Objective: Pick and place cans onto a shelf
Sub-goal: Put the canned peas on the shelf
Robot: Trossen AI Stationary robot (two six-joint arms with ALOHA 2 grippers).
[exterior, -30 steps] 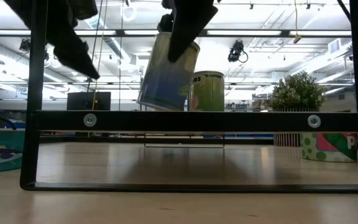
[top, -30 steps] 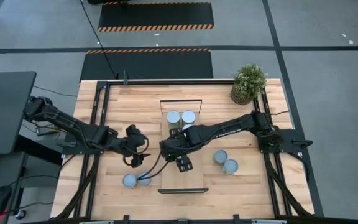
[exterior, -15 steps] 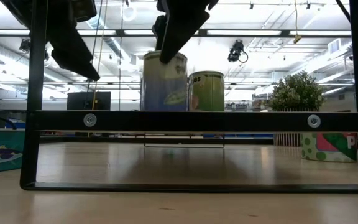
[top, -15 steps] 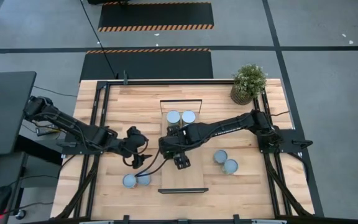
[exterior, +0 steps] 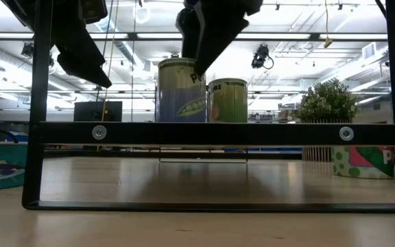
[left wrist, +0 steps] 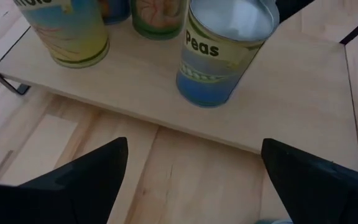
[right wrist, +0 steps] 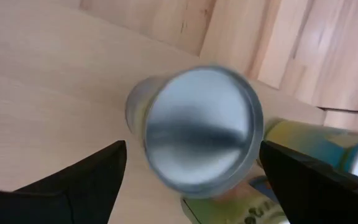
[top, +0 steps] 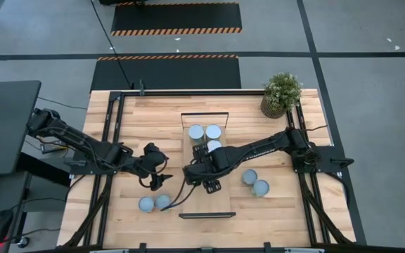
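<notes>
Cans update, going view by view.

High view: my right hand (top: 210, 184) let go of the can a moment ago and has backed off toward the near end of the shelf (top: 216, 200), fingers spread wide and empty. That can (top: 214, 146) now sits on the shelf just in front of two others (top: 196, 132) and beside a third, so four are up. Two more wait on the surface (top: 139, 119) beside my left hand (top: 157, 180), and two (top: 254, 183) sit on the right. So I'd say roughly halfway, with the left pair looking like the next grab. Potted plant (top: 281, 93) is well out of the way in the far corner.

Low view: a second ago the can hung tilted in my grip; now it stands upright (exterior: 181, 90) just beside a green-labelled one (exterior: 229, 100), both smooth printed cylinders above the black frame bar.

Left wrist view: left fingers (left wrist: 79, 177) are wide open, holding nothing, hovering off the shelf edge. The Peas can (left wrist: 224, 51) has a glossy blue label and a dull metal lid; the shelf is pale, matte wood.

Right wrist view: I'm looking down on that round brushed-metal lid (right wrist: 201, 127), blurred, my open fingers (right wrist: 67, 180) either side and clear of it.
</notes>
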